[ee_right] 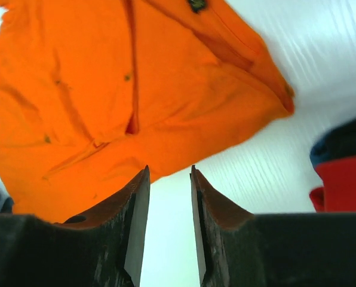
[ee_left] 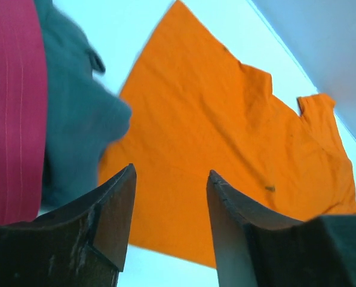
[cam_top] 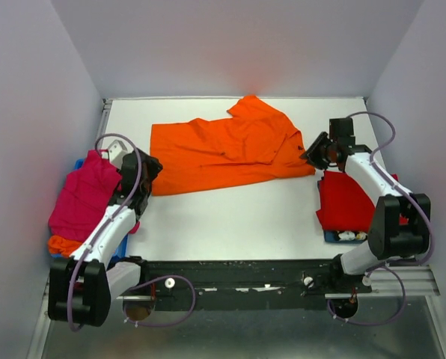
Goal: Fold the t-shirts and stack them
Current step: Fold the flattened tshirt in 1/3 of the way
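A bright orange t-shirt [cam_top: 227, 148] lies spread and partly folded across the back middle of the white table; it also shows in the left wrist view [ee_left: 226, 149] and the right wrist view [ee_right: 94, 89]. My left gripper [cam_top: 150, 170] is open and empty at the shirt's left edge [ee_left: 171, 173]. My right gripper [cam_top: 313, 153] is open and empty just off the shirt's right edge [ee_right: 169, 170]. A magenta pink t-shirt [cam_top: 84, 196] lies heaped at the left over a grey-blue one [ee_left: 76, 125]. A red t-shirt [cam_top: 346, 200] lies at the right.
The left heap sits on a blue bin [cam_top: 79, 163] with orange cloth [cam_top: 66, 244] under it. The red shirt lies on a blue bin [cam_top: 335, 236]. White walls close the table at back and sides. The dark rail [cam_top: 245, 278] runs along the near edge.
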### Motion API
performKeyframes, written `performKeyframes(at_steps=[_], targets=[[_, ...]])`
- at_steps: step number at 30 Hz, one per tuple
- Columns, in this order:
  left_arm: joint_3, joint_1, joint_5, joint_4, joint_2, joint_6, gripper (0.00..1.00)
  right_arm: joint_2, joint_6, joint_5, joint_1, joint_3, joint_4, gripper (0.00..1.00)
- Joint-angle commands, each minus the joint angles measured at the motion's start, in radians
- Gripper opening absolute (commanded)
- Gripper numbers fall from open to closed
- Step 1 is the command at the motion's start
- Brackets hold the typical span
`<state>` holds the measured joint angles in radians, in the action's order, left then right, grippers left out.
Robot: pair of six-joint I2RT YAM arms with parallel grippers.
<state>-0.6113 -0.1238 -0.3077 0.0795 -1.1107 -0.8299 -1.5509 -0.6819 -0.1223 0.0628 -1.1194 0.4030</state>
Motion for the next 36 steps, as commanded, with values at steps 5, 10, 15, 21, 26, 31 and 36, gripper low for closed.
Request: performKeyframes(at_steps=[5,10,15,21,26,31,36], targets=[[0.156,-0.132,-0.112,-0.116,0.094,-0.233,0.54,-0.004,-0.148,0.171,0.005,0.116,-0.033,0.32],[0.145,-0.175,-0.157,-0.144,0.045,-0.282,0.53,-0.077,-0.183,0.211,0.005,0.107,-0.049,0.34],[0.102,-0.188,-0.183,-0.198,-0.020,-0.317,0.52,-0.161,-0.200,0.243,0.003,0.061,-0.036,0.35],[0.111,-0.192,-0.229,-0.216,-0.002,-0.344,0.49,-0.228,-0.219,0.296,0.003,0.029,-0.021,0.36],[0.119,-0.192,-0.267,-0.243,0.005,-0.400,0.49,-0.276,-0.231,0.315,0.003,-0.020,0.010,0.32],[0.075,-0.192,-0.295,-0.339,-0.043,-0.462,0.47,-0.249,-0.222,0.312,0.002,-0.017,0.020,0.01],[0.044,-0.197,-0.288,-0.372,-0.098,-0.492,0.44,-0.155,-0.186,0.329,0.003,-0.005,0.033,0.01]])
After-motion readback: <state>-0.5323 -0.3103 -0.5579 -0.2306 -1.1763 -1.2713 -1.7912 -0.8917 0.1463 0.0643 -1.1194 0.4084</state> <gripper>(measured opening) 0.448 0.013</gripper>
